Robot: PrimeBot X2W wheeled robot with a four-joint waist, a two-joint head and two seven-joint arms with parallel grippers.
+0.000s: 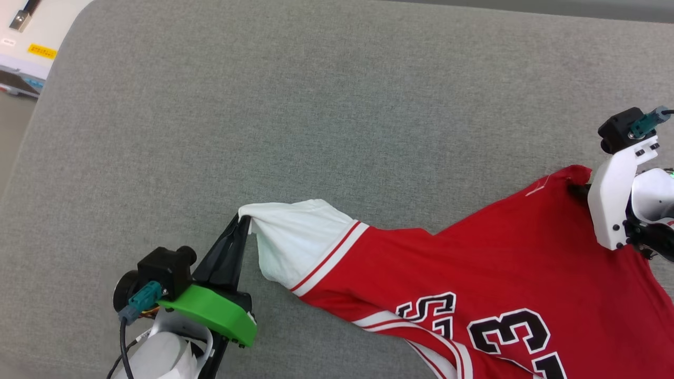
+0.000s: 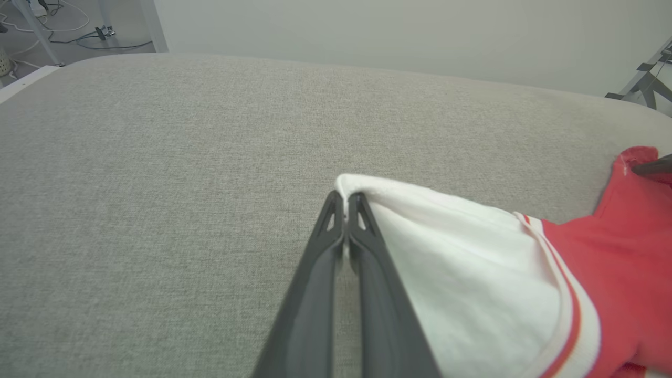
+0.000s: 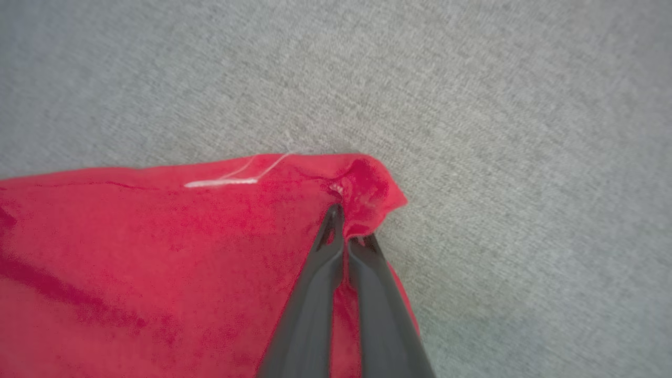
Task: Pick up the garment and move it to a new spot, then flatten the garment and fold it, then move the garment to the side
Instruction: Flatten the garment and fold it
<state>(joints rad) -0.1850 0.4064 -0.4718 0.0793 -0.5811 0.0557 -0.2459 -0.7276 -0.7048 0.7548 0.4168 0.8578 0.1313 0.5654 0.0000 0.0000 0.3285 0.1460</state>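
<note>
The left gripper [image 2: 345, 202] has its two dark fingers pressed together, pinching the rolled edge of the shirt's white sleeve [image 2: 472, 262] at its far tip. The right gripper [image 3: 344, 223] is likewise closed, its tips nipping a small bunched corner of red cloth, which puckers up around them. A short white thread [image 3: 226, 182] lies on the red cloth just beside that pinch.

Between the two grips the shirt [image 1: 474, 247] is stretched in a slanting line across the near right part of the surface, its lower part running off the bottom edge of the head view. Red-and-white striped trim [image 1: 329, 255] marks where the white sleeve meets the red body. On the upper face there are black characters outlined in white: a large 3 [image 1: 508, 330], beside it a shape that could be an S or a 5 [image 1: 429, 311], and a further character cut off by the edge, which cannot be read.

The shirt lies on a wide grey cushion [image 1: 316, 105] of coarse woven cloth with rounded corners. Beyond its far edge the left wrist view shows a pale wall [image 2: 394, 31], some floor with loose cables [image 2: 79, 31] at the upper left, and part of a metal frame [image 2: 648, 84] at the right.

At the upper left of the head view, off the cushion, sits a white unit with a yellow label [image 1: 42, 51]; its writing is too small to read. A green bracket [image 1: 210, 313] rides on the left wrist, a white one [image 1: 613, 200] on the right, which hides most of that arm's fingers from the head.
</note>
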